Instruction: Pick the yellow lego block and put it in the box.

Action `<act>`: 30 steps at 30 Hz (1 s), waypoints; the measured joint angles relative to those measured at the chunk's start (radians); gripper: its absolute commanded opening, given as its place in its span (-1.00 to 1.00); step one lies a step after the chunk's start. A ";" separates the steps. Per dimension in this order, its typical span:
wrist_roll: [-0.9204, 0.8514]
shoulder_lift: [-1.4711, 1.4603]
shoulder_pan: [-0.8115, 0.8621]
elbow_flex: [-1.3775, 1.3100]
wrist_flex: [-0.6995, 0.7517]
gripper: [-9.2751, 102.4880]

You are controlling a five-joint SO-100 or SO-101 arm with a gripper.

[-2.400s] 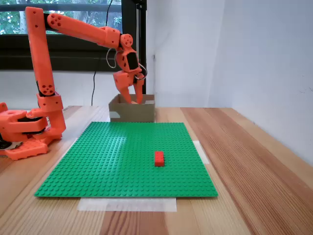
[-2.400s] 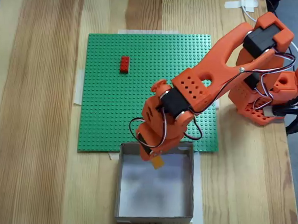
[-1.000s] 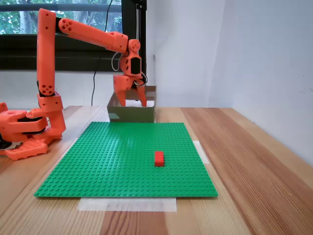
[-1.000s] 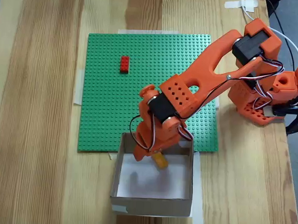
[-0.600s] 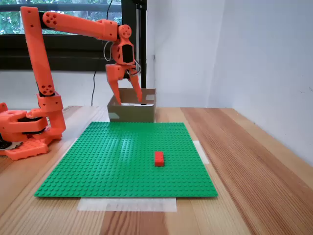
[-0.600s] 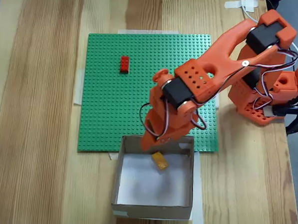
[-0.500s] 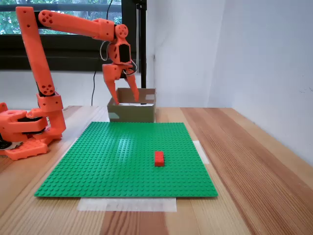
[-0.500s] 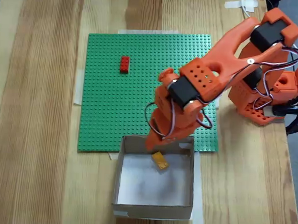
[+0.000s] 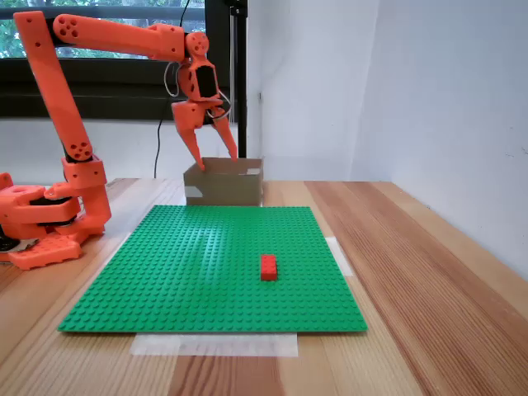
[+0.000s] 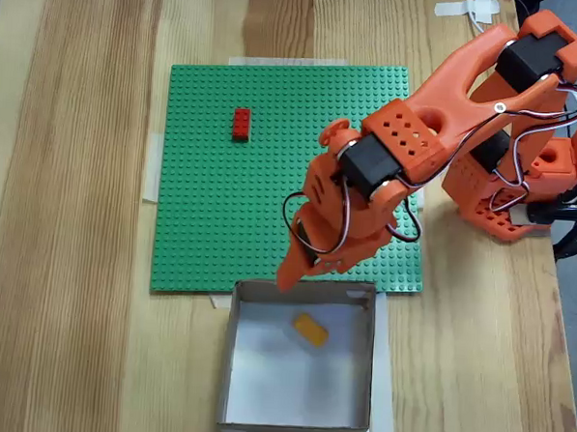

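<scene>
One yellow lego block (image 10: 311, 329) in one box (image 10: 295, 428), one red brick (image 10: 241, 124), tool (image 9: 214, 157) open

Both fixed views are bright, evenly lit and sharp, with no motion blur. In a fixed view from table height, daylight comes through the window (image 9: 107, 25) behind the arm; its glass is bright against the dark frame, with green trees visible outside, and the white wall (image 9: 437, 99) is softly graded. A pale sheen lies on the green baseplate (image 9: 206, 239) near its far edge. In a fixed view from above, the box (image 10: 234, 368) floor looks washed out, the wooden table (image 10: 66, 214) shows mild glare, and shadows are faint
</scene>
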 measured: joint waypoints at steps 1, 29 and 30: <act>0.000 0.000 -0.002 0.000 -0.021 -0.26; -0.221 0.586 0.462 0.423 -0.141 -0.42; -0.224 0.594 0.456 0.431 -0.146 -0.42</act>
